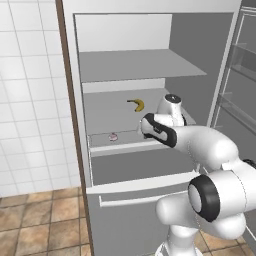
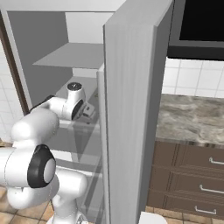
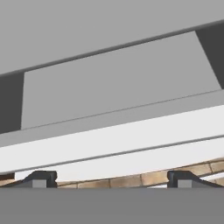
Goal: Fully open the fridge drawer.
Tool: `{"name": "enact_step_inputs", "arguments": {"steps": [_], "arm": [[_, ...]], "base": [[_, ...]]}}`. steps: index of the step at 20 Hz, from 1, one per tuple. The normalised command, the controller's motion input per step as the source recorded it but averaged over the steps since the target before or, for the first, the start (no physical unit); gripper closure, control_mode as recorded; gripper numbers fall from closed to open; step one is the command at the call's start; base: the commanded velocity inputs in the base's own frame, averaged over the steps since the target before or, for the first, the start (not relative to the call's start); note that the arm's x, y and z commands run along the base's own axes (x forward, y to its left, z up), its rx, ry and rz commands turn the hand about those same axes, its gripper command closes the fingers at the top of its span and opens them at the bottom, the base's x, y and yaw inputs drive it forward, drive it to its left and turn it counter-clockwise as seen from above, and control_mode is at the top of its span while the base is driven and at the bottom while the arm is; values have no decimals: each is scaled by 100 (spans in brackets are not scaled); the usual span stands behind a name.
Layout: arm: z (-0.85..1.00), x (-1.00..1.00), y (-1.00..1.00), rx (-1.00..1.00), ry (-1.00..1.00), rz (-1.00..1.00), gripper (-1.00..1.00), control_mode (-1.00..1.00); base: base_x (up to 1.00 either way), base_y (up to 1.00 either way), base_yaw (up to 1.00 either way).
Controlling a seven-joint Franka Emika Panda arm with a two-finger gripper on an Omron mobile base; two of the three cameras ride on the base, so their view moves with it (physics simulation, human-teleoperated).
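Two dark fingertips of the claw (image 3: 112,179) stand wide apart, gripping nothing, poised just short of the white strip fronting the wide, shallow grey fridge drawer (image 1: 135,162), which sits low in the open fridge, apparently pulled out only partway. A yellow banana (image 1: 136,104) rests on the flat grey shelf (image 1: 107,112) above, clear of the reach, and a small pink item lies in the drawer.

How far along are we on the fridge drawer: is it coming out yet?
Done: the fridge door stands open and the arm reaches inside. In hand: the gripper is open, fingers spread just short of the white strip on the fridge drawer, not clamped on it. The drawer protrudes only slightly beyond the shelf above. Left: grip the strip and pull the drawer fully out.
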Motion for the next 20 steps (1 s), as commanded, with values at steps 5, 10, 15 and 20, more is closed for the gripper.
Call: {"name": "enact_step_inputs", "arguments": {"steps": [5,10,15,20], "arm": [[-24,24,6,0,0,0,-100,-100],[-16,23,5,0,0,0,-100,-100],[-26,11,2,-1,0,0,-100,-100],[-24,10,0,0,0,0,-100,-100]], "base": [[0,0,0],[0,0,0],[0,0,0],[0,0,0]]}}
